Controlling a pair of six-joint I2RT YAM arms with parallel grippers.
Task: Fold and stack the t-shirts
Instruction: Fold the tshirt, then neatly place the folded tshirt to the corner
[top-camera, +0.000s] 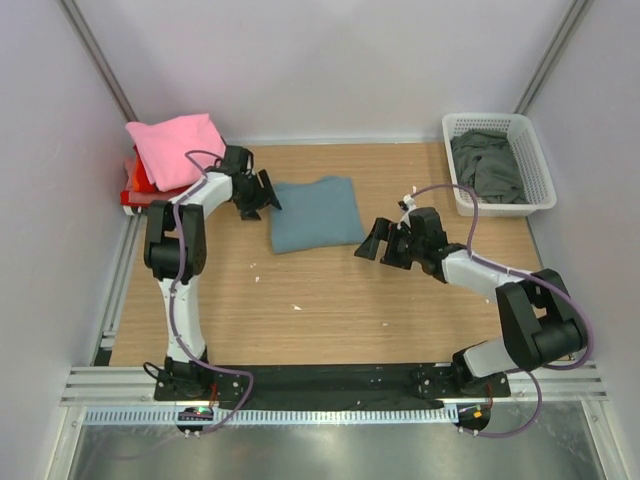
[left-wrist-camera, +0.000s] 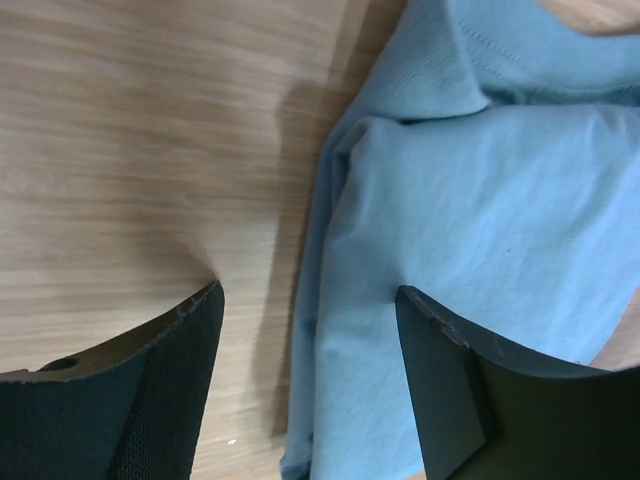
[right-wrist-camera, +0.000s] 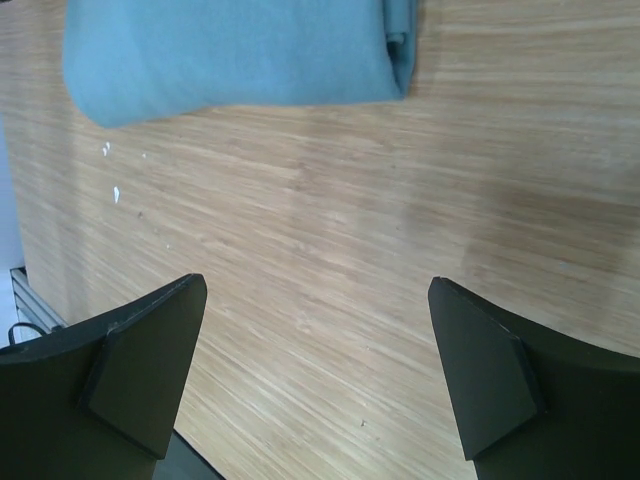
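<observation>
The slate-blue t-shirt is seen folded into a compact rectangle near the middle of the counter, apart from the pile in the far left corner, where a pink t-shirt is laid over a red t-shirt. A dark grey-green t-shirt is left bunched in the white lattice basket at the far right. The left fingers are held spread at the blue shirt's left edge, one tip over bare wood and the other over the cloth, so that the layered edge is straddled but nothing is pinched. The right fingers are spread wide and empty above bare counter, near the shirt's near right corner. The step in hand is judged to be the taking up of the folded shirt for the pile. For this to be done well, every layer of the edge should be gathered, with the outer finger brought low against the wood so that the bottom ply is caught too. The far side should be supported by the right fingers so that the fold is not dragged open. The shirt should then be lifted level and set squarely on the pink one; if only the top layer is gripped, the fold can be expected to spill
</observation>
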